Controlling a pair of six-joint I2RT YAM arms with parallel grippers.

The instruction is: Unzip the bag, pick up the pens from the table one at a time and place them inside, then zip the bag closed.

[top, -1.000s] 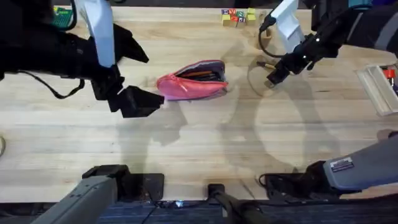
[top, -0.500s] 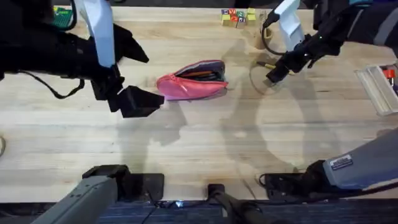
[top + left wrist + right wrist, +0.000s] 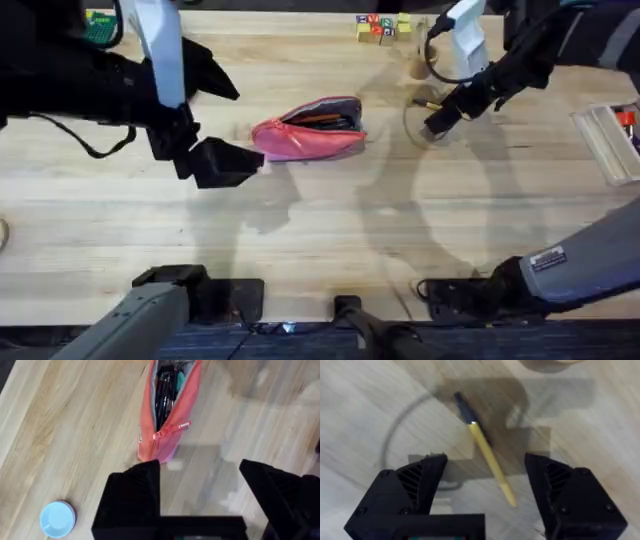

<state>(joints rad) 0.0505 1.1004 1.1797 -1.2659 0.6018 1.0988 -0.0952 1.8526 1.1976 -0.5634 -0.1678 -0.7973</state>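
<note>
Change: our right gripper point(image 3: 482, 495) has dropped slightly closer over the yellow pen point(image 3: 487, 460), jaws apart on either side of it.
Meaning: we judge the grasp is next.
Pen: lies flat on the surface point(image 3: 330, 230), right of the pouch.
Pouch point(image 3: 308, 130): unzipped, a pen already inside.
Left gripper point(image 3: 200, 490): spread wide, empty, beside the pouch end.

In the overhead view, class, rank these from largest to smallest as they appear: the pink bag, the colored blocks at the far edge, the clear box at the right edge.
1. The bag.
2. The clear box, partly cut off.
3. The colored blocks.
</note>
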